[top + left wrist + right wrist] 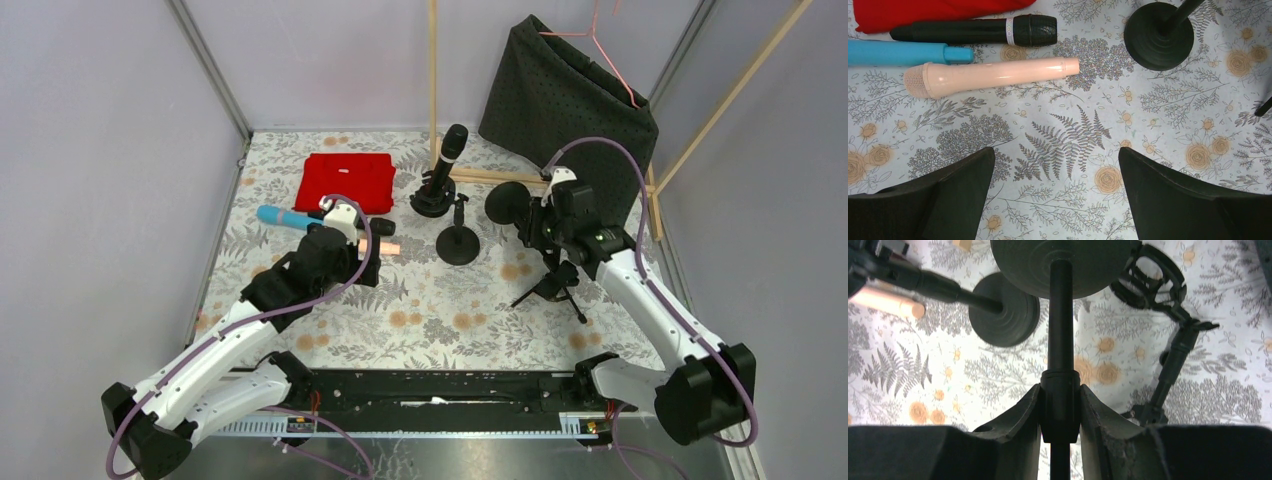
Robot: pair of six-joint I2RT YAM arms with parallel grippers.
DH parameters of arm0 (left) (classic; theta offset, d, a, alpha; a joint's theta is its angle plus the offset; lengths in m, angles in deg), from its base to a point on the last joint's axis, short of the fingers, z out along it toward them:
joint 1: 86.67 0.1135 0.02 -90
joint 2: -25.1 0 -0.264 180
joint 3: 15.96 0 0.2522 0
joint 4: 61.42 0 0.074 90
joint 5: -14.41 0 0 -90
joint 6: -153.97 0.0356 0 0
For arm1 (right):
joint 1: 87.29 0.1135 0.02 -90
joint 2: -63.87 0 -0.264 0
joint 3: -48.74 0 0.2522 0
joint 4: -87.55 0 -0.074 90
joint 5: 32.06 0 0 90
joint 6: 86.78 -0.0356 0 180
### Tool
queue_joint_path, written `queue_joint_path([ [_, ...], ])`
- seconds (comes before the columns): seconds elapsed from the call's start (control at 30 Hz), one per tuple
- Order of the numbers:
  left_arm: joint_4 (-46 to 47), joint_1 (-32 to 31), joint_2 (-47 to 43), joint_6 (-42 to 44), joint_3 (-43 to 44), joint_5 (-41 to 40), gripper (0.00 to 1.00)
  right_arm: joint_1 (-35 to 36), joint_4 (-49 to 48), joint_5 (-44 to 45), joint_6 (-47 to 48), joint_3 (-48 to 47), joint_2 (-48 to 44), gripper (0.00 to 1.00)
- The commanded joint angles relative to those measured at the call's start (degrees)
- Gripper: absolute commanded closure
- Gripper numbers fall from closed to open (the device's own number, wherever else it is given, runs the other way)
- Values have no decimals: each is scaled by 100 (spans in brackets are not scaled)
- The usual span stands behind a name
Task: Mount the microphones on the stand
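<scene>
Nearest the arm bases, the left gripper (1055, 160) is hanging spread wide over the flower-printed tablecloth (1073, 130), holding nothing. Just beyond its fingers, three slim stick microphones are lying side by side: a glossy peach-pink microphone (993, 76), then a light blue microphone (898, 52), then a black mesh-headed microphone (978, 31) right beside a folded red cloth (923, 10).

Across the table, the right gripper (1060, 395) is clenching the thin pole of a black disc-based stand (508, 203) (its base is tipped and lifted off the table). A second, short disc-based stand (458, 243) and a small black tripod stand (550, 285) are crowding close on either side. Farthest back, another black microphone (450, 150) is already standing upright in its own holder.

The likely trouble is crowding. Closing on the pink body could be nudging the blue one beside it, and both are round enough to roll away. The smooth pink shell may also be slipping in the fingers. On the right, swinging the gripped stand risks knocking over either neighbour, and a tilted pole would be making any insertion miss its clip.
</scene>
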Motion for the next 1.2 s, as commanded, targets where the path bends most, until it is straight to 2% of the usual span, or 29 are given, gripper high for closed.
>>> queue_joint_path([
  [0.0, 270, 29, -23, 77, 12, -32, 1, 29, 591, -248, -38, -42, -518, 100],
  [0.2, 430, 29, -528, 128, -73, -461, 1, 42, 1151, -799, -170, 56, -843, 100],
  [0.43, 1707, -25, -1901, 169, -866, 219, 1, 237, 1117, -1248, -366, 506, -1294, 100],
  [0.6, 1713, -371, -1745, 46, -817, 616, 1, 813, 964, -1080, -544, 808, -1524, 100],
  [0.73, 1683, -1303, -1340, -286, -726, 164, 1, 1537, 800, -751, -813, 924, -1424, 100],
  [0.97, 2261, -3421, -693, -689, -1010, -1355, 1, 2440, 315, -579, -915, 1120, -1259, 100],
  [1.07, 2780, -4338, -388, -666, -1285, -2014, 1, 2642, 87, -614, -757, 1136, -1077, 100],
  [1.17, 3872, -5209, -326, -29, -1876, -2841, 1, 2850, -70, -722, -566, 1074, -835, 100],
])
